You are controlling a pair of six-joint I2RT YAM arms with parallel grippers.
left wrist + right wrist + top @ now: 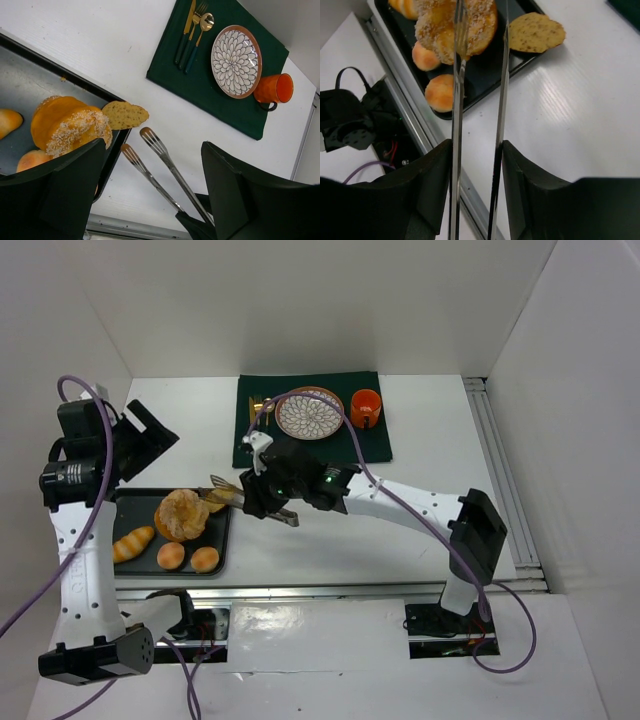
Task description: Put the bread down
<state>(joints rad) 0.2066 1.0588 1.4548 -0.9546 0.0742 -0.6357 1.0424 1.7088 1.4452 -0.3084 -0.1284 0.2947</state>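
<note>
Top external view: bread sits on a black tray at tabletop's left; right end effector clenched on metal tongs beside it; left end effector released.

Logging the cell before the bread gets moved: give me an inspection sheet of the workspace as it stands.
Surface: white table carrying a black tray and a green placemat.
Job's things: bread on the tray, not gripped.
Clutter: roll, two small buns, slice at the tray's rim; plate, mug, cutlery on the placemat.
Grippers: left gripper open, holding nothing; right gripper shut on tongs, tips apart near the slice.
Cables: purple cable along each arm.
Surroundings: white walls.
</note>
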